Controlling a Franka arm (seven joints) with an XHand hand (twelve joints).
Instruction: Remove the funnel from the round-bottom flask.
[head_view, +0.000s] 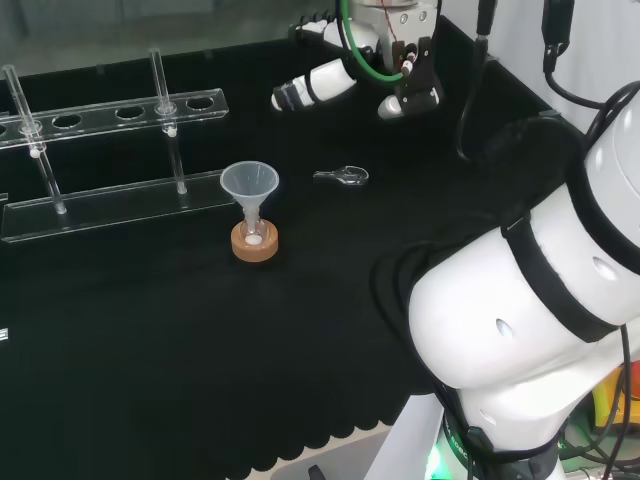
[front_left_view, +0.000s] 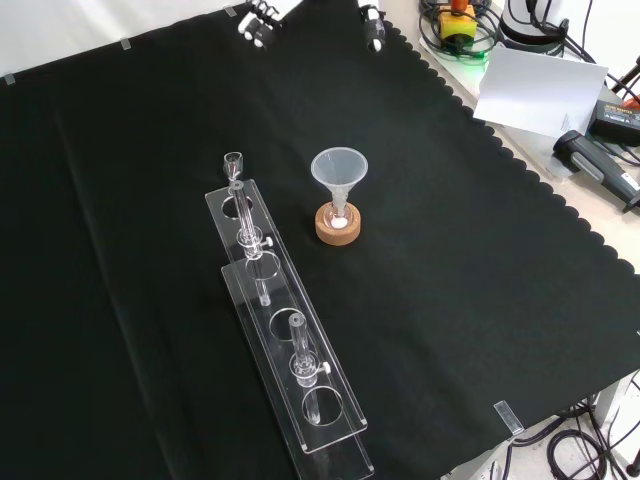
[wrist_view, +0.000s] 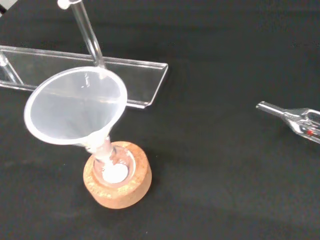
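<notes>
Standing near the middle of the black cloth surface (front_left_view: 480, 330) is one translucent white plastic funnel (front_left_view: 339, 173), its stem set down into the neck of one small clear glass round-bottom flask (wrist_view: 113, 165), which sits in one round cork ring stand (front_left_view: 338, 227). In the wrist view the funnel leans a little to one side, its wide mouth tipped off the stand's centre, and something white shows at the bottom of the flask.

One clear plastic test-tube rack (front_left_view: 290, 340) lies just beside the stand, to its left in the front view and behind it in the head view. Two upright posts rise from the rack in the head view, and a row of round holes runs along its top plate; how many tubes it carries I cannot tell.

One small clear glass piece (head_view: 342, 177) lies flat on the cloth to the right of the funnel in the head view, well apart from it.

One black and white hand (head_view: 405, 70) hangs above the far part of the surface at the head view's top, well apart from the funnel and touching nothing. Its fingers (front_left_view: 258, 22) look relaxed rather than curled, and it holds nothing.
</notes>
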